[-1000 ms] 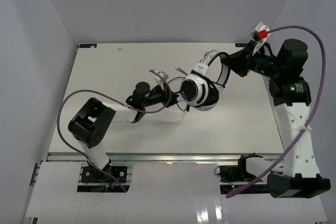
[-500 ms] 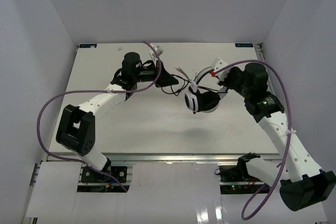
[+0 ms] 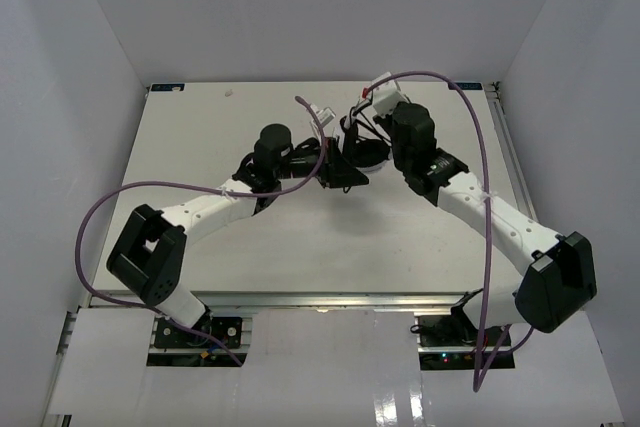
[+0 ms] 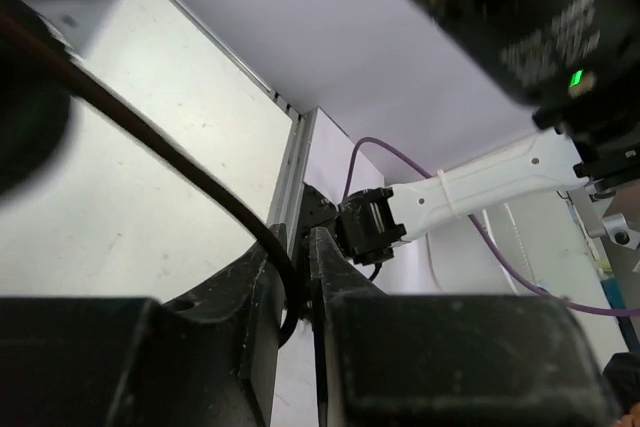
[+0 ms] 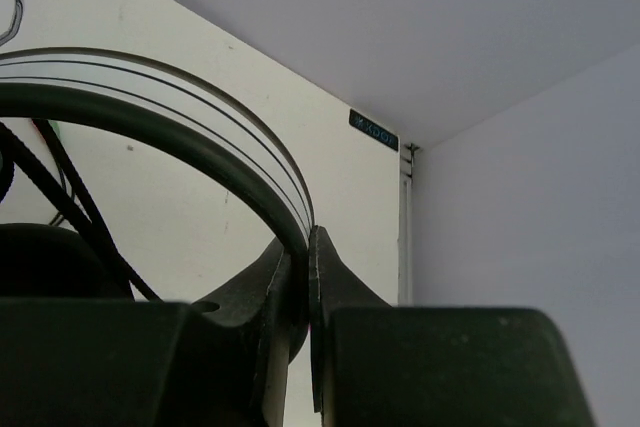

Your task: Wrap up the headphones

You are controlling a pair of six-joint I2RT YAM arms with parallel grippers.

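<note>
The headphones (image 3: 373,153) hang above the middle of the table between both grippers, mostly hidden by them; only a bit of white earcup shows. My right gripper (image 3: 408,109) is shut on the black headband (image 5: 180,125), which arcs up to the left from the right gripper's jaws (image 5: 305,242); a dark earcup (image 5: 40,259) and strands of thin cord (image 5: 70,197) lie lower left. My left gripper (image 3: 345,175) is just left of the headphones. In the left wrist view the left gripper (image 4: 302,242) is slightly open around the thin black cord (image 4: 180,162).
The white table (image 3: 200,147) has a metal rail along its near edge (image 3: 300,299). Purple cables (image 3: 478,147) loop over the left arm (image 3: 110,209) and the right arm. The right arm's white link (image 4: 480,185) crosses the left wrist view. White walls enclose the table.
The right gripper has lowered the headphones near the table's middle. The left gripper, holding the cord, rose and stayed beside the headphones.
</note>
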